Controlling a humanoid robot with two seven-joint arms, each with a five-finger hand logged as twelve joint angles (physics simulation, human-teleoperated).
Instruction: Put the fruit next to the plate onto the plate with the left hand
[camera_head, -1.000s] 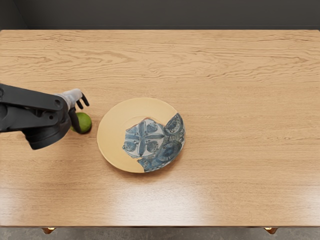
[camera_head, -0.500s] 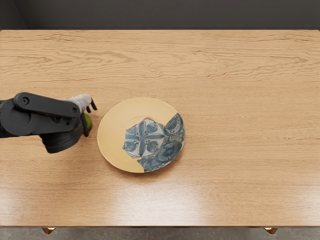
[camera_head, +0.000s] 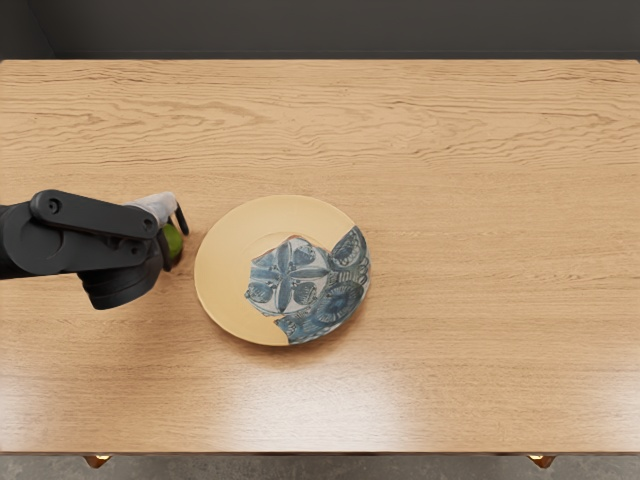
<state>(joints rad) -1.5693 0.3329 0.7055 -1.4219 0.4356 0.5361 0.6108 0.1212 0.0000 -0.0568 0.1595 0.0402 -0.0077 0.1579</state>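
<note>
Left hand (camera_head: 165, 222) over fruit (camera_head: 174, 244) near table (camera_head: 450, 130) left edge, I can't tell grip; loose hold could roll it away from plate (camera_head: 225, 250).

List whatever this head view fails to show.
Head view:
- Green fruit: mostly hidden behind the left hand; only a sliver shows.
- Whether the hand grips it: contact covered by the wrist.
- Left arm: cut off by the picture's left edge.
- Right arm: out of frame.

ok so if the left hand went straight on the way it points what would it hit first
The left hand points toward the picture's right, with the green fruit right against it, so that comes first. Past it, the near rim of the plate likely follows, though the hand's height is unclear.
</note>
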